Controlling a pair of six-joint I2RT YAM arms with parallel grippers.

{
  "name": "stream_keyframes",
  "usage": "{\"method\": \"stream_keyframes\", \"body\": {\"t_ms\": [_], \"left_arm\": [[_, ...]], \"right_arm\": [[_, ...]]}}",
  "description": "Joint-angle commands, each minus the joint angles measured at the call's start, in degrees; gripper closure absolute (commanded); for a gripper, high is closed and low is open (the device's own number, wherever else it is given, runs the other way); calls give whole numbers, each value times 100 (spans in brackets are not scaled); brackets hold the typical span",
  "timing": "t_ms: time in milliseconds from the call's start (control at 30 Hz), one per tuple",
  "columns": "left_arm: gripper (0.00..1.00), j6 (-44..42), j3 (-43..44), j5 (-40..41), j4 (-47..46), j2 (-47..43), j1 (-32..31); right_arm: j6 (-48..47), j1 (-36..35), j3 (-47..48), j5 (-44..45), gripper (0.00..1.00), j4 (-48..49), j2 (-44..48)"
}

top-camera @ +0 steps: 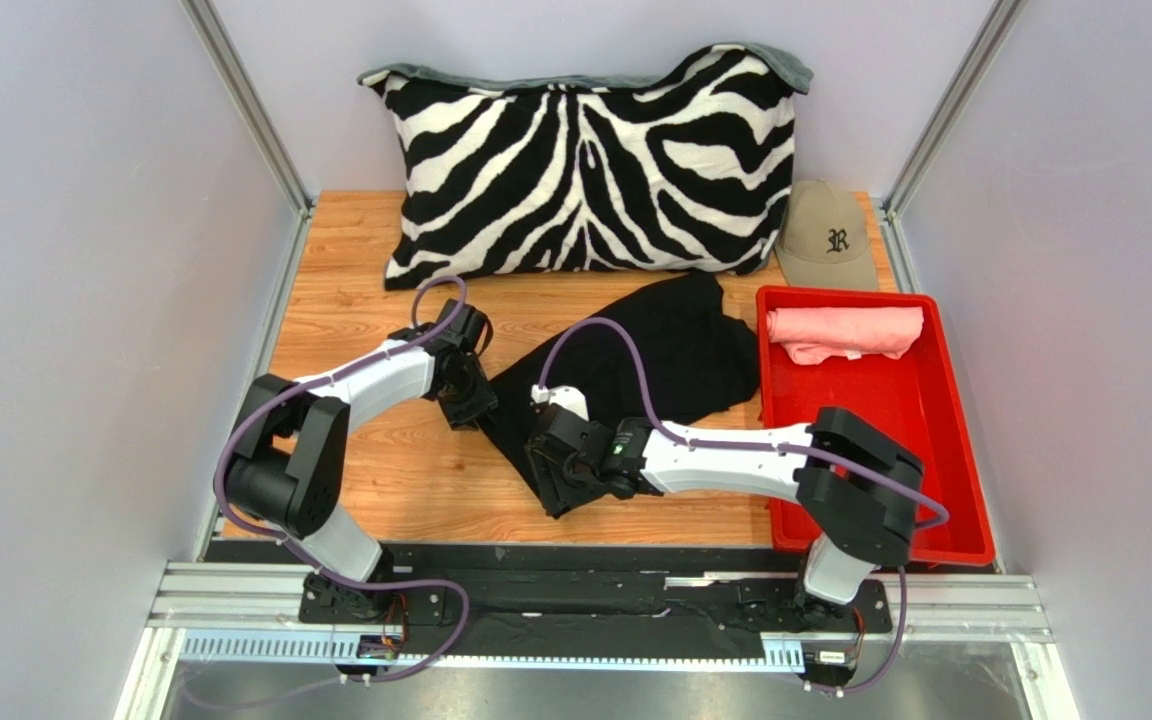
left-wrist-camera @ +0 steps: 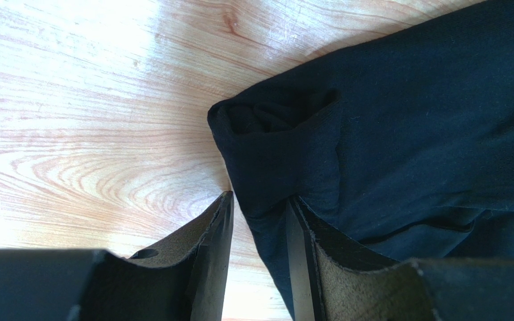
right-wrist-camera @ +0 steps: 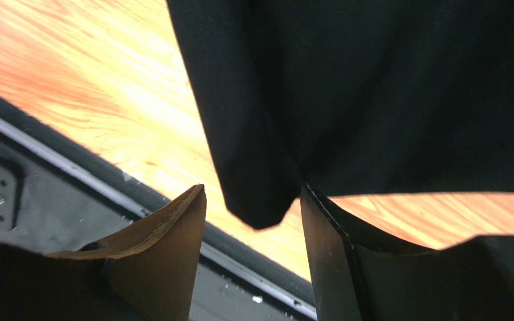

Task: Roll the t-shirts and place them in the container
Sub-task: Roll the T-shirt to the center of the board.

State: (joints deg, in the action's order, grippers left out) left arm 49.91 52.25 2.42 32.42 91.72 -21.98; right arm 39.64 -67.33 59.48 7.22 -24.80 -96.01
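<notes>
The black t-shirt (top-camera: 657, 353) lies crumpled in a diagonal strip across the middle of the wooden table. My left gripper (top-camera: 465, 398) is low at its left edge. In the left wrist view the left gripper (left-wrist-camera: 260, 197) is open. The hem of the black t-shirt (left-wrist-camera: 407, 120) runs between the fingers and rests against the right one. My right gripper (top-camera: 552, 450) is at the shirt's near end. In the right wrist view the right gripper (right-wrist-camera: 253, 190) is open, and a corner of the black t-shirt (right-wrist-camera: 373, 87) hangs between the tips. The salmon pink t-shirt (top-camera: 845, 330) lies rolled in the red tray (top-camera: 898, 495).
A zebra-striped pillow (top-camera: 590, 158) leans against the back wall, with a tan baseball cap (top-camera: 826, 237) to its right. The red tray takes up the table's right side. Bare wood (top-camera: 372, 315) shows left of the black shirt. Grey walls close in both sides.
</notes>
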Motion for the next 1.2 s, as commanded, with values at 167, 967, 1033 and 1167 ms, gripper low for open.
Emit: {"method": "stream_keyframes", "body": {"t_ms": [167, 967, 1033, 1167], "left_arm": [[57, -96, 119, 145, -8, 118, 36], [57, -69, 110, 66, -43, 153, 36], [57, -69, 110, 66, -43, 162, 36], [57, -104, 119, 40, -78, 153, 36]], "right_arm": [[-158, -26, 257, -186, 41, 326, -278], [685, 580, -471, -1855, 81, 1142, -59], [940, 730, -674, -2110, 82, 1528, -41], [1335, 923, -1166, -2444, 88, 2153, -58]]}}
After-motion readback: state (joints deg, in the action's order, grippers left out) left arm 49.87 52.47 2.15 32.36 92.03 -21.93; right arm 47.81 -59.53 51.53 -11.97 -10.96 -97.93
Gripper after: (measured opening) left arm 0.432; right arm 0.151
